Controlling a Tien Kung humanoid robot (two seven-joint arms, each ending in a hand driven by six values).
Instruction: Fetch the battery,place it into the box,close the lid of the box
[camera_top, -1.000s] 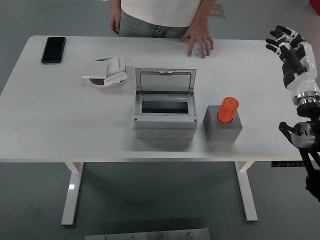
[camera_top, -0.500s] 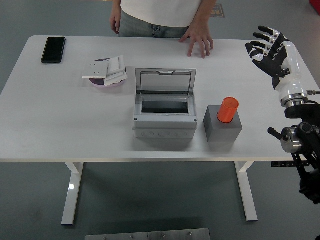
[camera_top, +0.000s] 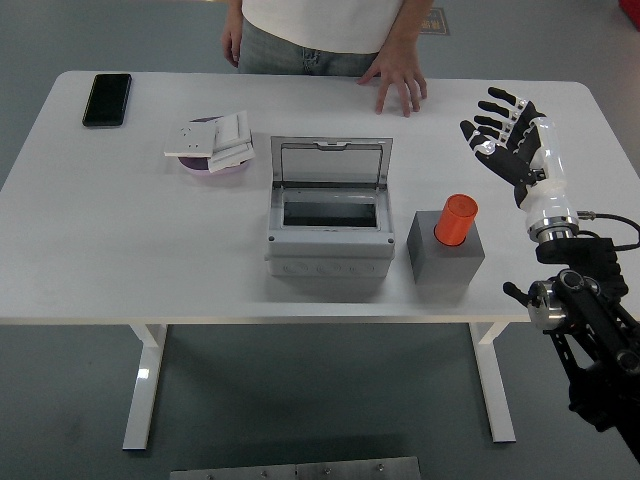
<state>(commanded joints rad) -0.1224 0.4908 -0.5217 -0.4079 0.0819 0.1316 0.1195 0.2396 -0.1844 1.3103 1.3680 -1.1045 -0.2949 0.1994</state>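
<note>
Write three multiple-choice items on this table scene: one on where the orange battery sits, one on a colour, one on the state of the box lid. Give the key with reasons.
1. Where is the orange battery?
A. inside the box
B. standing in the grey block right of the box
C. in the robot's hand

2. What colour is the phone at the table's far left corner?
A. black
B. white
C. orange

3. How is the lid of the box?
A. shut
B. taken off and lying on the table
C. open, raised at the back

Key: 1 B, the battery stands upright in the grey block; the right hand hovers beyond it, fingers spread, holding nothing. 2 A, the phone is black. 3 C, the lid stands up behind the box's opening.
</note>
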